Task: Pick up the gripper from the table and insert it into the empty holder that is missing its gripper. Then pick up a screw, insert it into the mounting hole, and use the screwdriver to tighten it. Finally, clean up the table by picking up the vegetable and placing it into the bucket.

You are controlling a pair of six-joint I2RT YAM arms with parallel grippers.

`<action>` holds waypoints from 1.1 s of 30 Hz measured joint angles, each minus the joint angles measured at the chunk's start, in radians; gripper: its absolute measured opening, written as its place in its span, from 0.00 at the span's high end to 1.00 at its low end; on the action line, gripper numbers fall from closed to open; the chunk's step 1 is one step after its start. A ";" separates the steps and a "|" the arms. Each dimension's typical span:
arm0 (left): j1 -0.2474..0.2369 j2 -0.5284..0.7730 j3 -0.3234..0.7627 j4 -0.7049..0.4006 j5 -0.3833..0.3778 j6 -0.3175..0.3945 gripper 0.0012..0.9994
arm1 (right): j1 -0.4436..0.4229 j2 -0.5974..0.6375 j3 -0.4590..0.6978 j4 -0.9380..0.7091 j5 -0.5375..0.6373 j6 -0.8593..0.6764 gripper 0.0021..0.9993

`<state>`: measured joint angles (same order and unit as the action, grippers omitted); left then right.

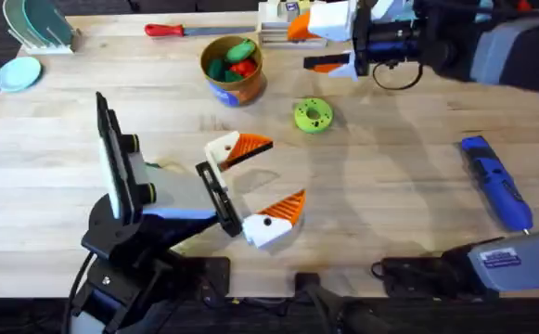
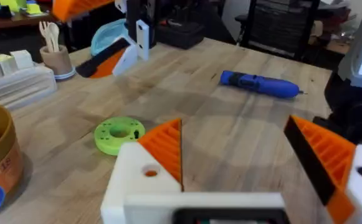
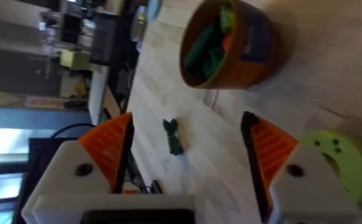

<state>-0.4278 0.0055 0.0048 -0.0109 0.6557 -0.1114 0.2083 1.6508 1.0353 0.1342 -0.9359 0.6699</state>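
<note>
left arm (image 1: 121, 199): closest to the overhead camera, rising at the lower left, black links angled toward mid-table
red-handled screwdriver (image 1: 178, 30): flat at the far edge of the table (image 1: 408, 148), left of the bucket
bucket (image 1: 234, 67): upright on the far side, tan rim, blue base, green and red toy vegetables inside
left gripper (image 1: 283, 172): low over mid-table, white blocks with orange ribbed wedges spread wide, nothing between them
lime-green ring disc (image 1: 313, 115): flat on the wood, between the bucket and the left gripper, just right of the bucket
right gripper (image 1: 304, 46): reaching across to the far edge, right of the bucket; fingers apart, gripping nothing
vegetable (image 3: 174, 135): small dark green piece lying on the bare wood; right wrist view shows it past the gap between the right gripper's fingers, near the bucket, not in it. Can't tell how high the fingers are above it
screwdriver (image 1: 496, 181): blue, lying on the right side of the table, well apart from both grippers, untouched
</note>
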 joint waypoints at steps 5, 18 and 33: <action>0.000 0.000 0.000 0.000 0.001 0.000 0.01 | 0.031 0.000 0.181 -0.501 0.214 -0.280 0.07; 0.000 0.000 0.000 0.000 0.003 0.000 0.01 | 0.262 -0.004 0.257 -0.872 0.831 -0.685 0.26; 0.000 0.000 0.000 0.000 0.003 0.000 0.01 | 0.311 0.116 0.256 -0.923 0.898 -0.691 0.50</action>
<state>-0.4278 0.0055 0.0048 -0.0109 0.6586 -0.1114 0.5190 1.7664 1.2915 -0.7884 -0.0374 -0.0212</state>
